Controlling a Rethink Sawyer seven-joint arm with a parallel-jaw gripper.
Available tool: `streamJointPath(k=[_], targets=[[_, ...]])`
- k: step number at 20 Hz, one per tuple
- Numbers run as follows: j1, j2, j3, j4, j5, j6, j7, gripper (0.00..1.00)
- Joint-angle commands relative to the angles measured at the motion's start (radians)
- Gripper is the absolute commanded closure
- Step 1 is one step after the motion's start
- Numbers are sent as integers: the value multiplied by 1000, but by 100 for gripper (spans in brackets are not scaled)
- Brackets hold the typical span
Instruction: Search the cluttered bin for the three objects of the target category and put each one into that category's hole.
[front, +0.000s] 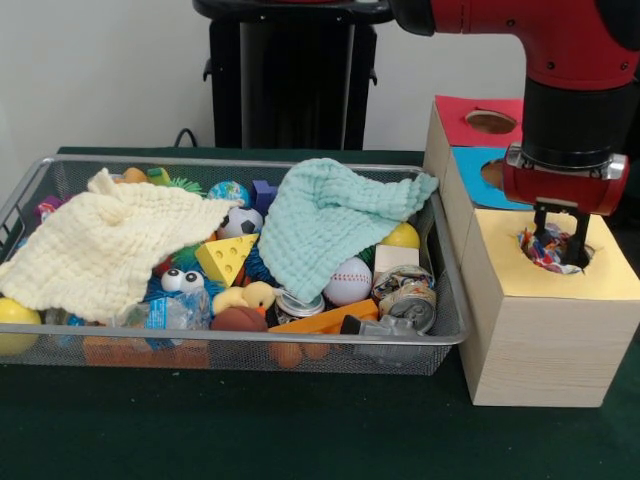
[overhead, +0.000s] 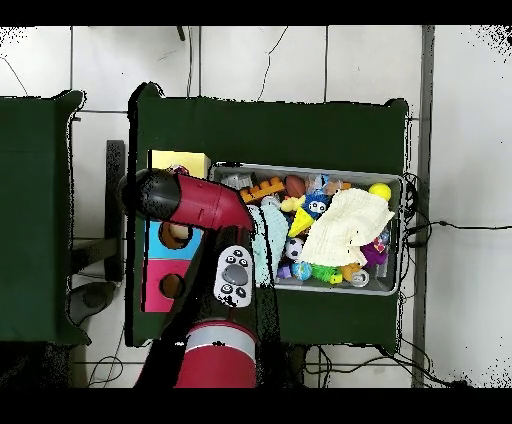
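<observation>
We see the gripper (front: 560, 243) over the yellow hole (front: 556, 252) of the wooden box (front: 545, 335), its fingers (front: 582, 238) grasping a crinkled colourful wrapper (front: 543, 247) in that hole. The bin (front: 448, 285) beside it holds cloths and toys.

A dark green table (front: 250, 430) carried two things: a wooden sorting box (front: 545, 340) with yellow, blue and red tops, directly beneath the claw (front: 560, 240), and a wire mesh bin (front: 440, 335) of clutter just beside the claw.
</observation>
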Motion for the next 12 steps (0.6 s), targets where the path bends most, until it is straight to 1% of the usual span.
streamJointPath(k=[1,5,7,10,12], targets=[[12,-24,6,94,-45,109,146,0],[22,-71,-12,88,-42,173,161,0],[25,-88,-14,92,-36,188,168,0],[35,-110,-31,67,-33,245,185,0],[42,-116,-39,58,-31,262,194,0]])
